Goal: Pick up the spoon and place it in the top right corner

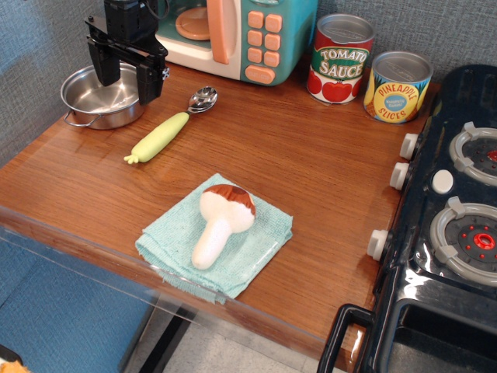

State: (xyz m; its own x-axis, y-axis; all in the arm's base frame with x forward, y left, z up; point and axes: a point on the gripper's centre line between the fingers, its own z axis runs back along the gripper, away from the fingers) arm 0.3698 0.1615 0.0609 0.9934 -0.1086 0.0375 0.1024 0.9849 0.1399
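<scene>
The spoon (172,124) lies flat on the wooden countertop at the back left, its silver bowl toward the toy microwave and its pale yellow-green handle pointing to the front left. My gripper (126,80) hangs open and empty above the metal pot, just left of the spoon and apart from it. The top right corner (326,132) of the wood is a bare patch in front of the two cans.
A small metal pot (101,97) sits at the far left under the gripper. A toy microwave (233,35) stands at the back. A tomato sauce can (339,60) and a pineapple can (397,87) stand back right. A mushroom (221,221) lies on a teal cloth (256,249). A toy stove (454,217) borders the right.
</scene>
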